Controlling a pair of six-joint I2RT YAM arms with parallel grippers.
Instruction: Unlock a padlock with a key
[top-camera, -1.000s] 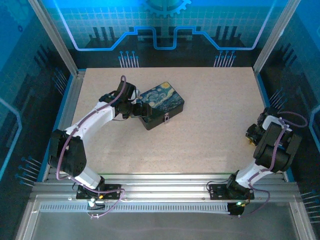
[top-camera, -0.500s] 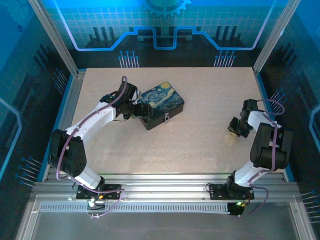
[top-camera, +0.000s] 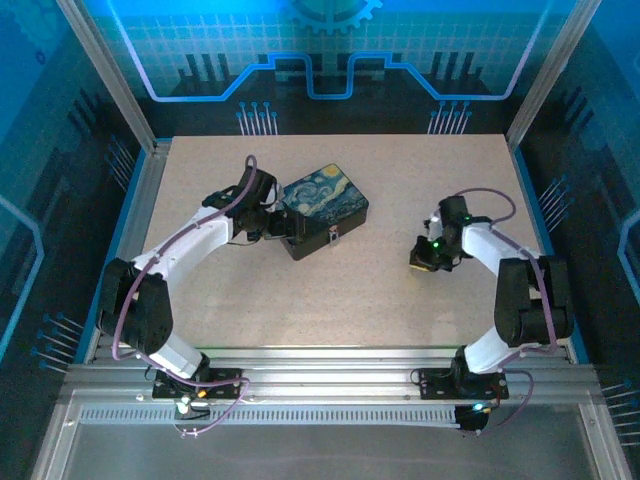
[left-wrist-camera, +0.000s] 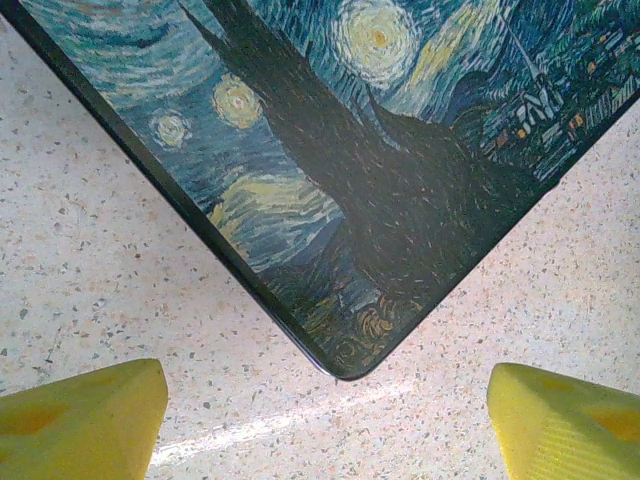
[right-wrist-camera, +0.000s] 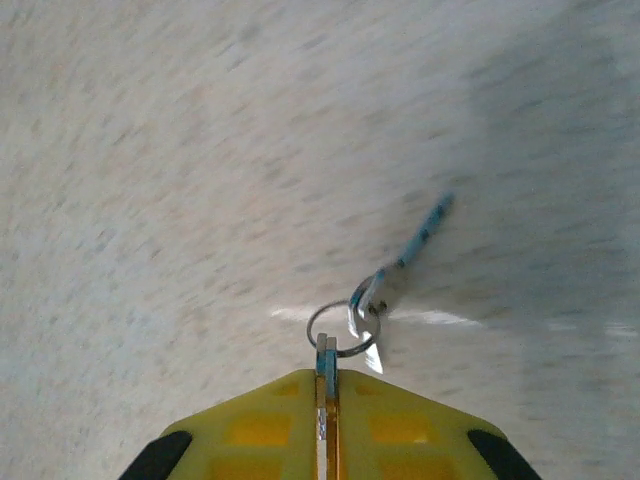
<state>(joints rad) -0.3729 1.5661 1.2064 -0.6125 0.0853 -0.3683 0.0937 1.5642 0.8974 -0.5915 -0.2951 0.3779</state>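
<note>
The dark tin box (top-camera: 322, 208) with the starry-night print lies left of the table's middle. A tiny silvery padlock (top-camera: 333, 236) hangs at its near side. My left gripper (top-camera: 287, 226) stands open at the box's left near corner. In the left wrist view that corner of the box (left-wrist-camera: 350, 190) points between the yellow fingers (left-wrist-camera: 80, 420), apart from both. Right of the middle, my right gripper (top-camera: 422, 258) is shut on a key (right-wrist-camera: 326, 352). The key's ring (right-wrist-camera: 343, 330) sticks out past the tips, and a second key (right-wrist-camera: 415, 245) dangles from it over the table.
The speckled tabletop (top-camera: 400, 290) lies open between the box and my right gripper. Metal rails (top-camera: 330, 375) run along the near edge, and posts and blue walls (top-camera: 330, 60) close in the sides and back.
My right arm has swung from the table's right edge leftward toward the middle, carrying the key. The left arm and the box have hardly moved.
</note>
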